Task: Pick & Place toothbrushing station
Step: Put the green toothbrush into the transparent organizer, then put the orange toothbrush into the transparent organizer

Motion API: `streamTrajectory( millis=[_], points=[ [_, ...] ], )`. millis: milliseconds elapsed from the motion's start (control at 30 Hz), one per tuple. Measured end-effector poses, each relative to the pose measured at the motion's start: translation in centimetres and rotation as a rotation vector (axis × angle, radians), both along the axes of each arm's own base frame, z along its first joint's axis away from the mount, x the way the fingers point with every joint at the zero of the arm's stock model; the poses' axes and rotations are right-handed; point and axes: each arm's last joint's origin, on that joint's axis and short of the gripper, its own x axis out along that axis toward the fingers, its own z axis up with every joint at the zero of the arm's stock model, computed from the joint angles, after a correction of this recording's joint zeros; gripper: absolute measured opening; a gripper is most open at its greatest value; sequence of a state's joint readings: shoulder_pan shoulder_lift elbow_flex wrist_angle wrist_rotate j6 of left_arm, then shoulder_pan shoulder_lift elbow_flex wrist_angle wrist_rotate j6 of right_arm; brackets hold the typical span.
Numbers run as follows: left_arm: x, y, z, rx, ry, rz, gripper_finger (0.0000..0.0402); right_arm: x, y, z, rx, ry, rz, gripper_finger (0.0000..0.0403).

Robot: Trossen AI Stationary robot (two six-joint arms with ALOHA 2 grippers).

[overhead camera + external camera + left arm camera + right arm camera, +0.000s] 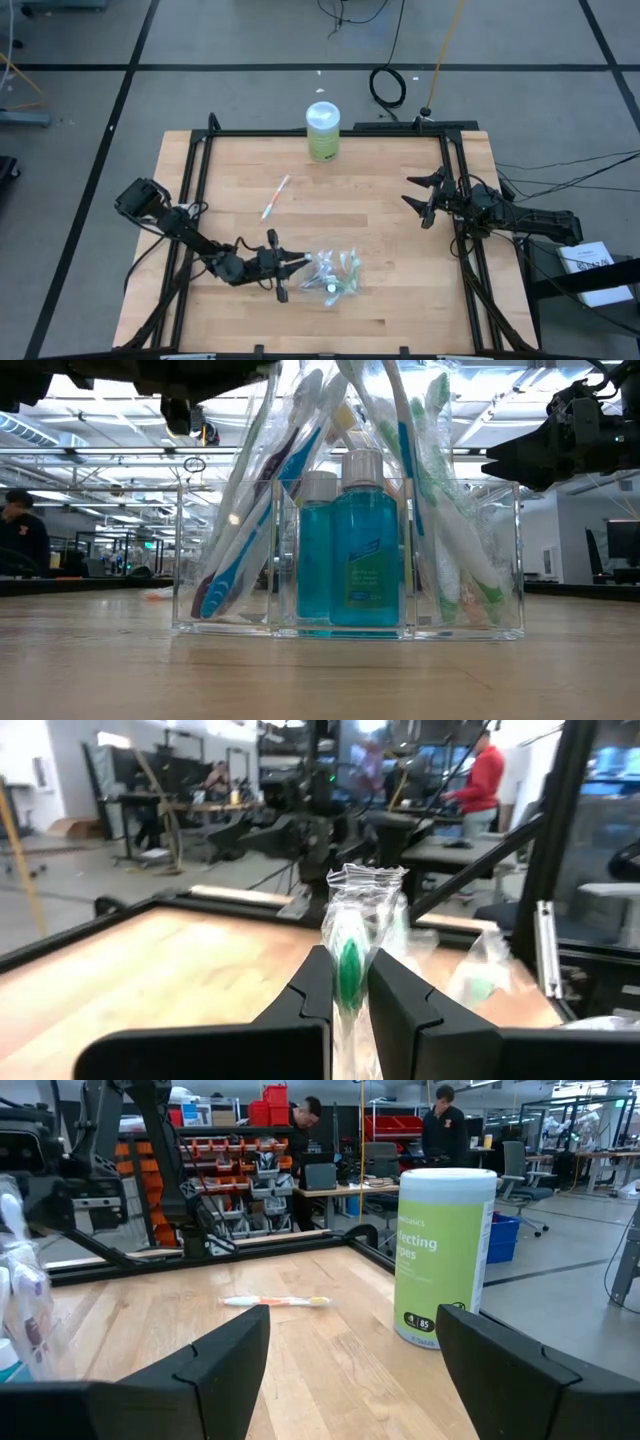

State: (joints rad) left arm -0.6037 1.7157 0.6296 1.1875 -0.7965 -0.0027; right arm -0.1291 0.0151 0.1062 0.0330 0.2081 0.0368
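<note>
A clear plastic organizer (338, 274) stands near the table's front; in the low view its wall (500, 560) holds several wrapped toothbrushes (250, 540) leaning in its compartments and two blue bottles (360, 560) upright in the middle. My left gripper (297, 263) is just left of it, shut on a wrapped green toothbrush (348, 965). One more wrapped toothbrush (275, 197) lies flat on the table farther back. My right gripper (420, 200) waits open and empty at the right side; it also shows in its own wrist view (350, 1350). My left gripper pinches the green toothbrush in its clear wrapper (349, 982) between its two fingers (310, 988). It comes level from the table's left. The wrapper's crimped end (366, 878) sticks out past the fingertips. Whether the brush's other end still sits in the organizer, I cannot tell.
A green-and-white wipes canister (322, 132) stands at the table's far edge, middle; it also shows in the right wrist view (443, 1255). A black frame (200, 150) borders the table. People show in the room beyond.
</note>
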Motion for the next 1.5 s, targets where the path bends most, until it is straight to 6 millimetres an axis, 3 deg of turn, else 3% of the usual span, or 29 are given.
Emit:
streamTrajectory(
  millis=[867,1300,1500],
  points=[
    [0.0,0.3,-2.2,-0.040,0.169,0.076,0.0025,0.0,0.0,0.0,0.000,0.000,0.000,0.0279],
    [0.3,1.0,-2.3,-0.059,0.163,0.100,0.0182,0.0,0.0,0.0,0.000,0.000,0.000,0.0279],
    [0.4,0.9,-1.6,-0.024,0.122,0.091,0.0222,0.0,0.0,0.0,0.000,0.000,0.000,0.0279]
  ],
)
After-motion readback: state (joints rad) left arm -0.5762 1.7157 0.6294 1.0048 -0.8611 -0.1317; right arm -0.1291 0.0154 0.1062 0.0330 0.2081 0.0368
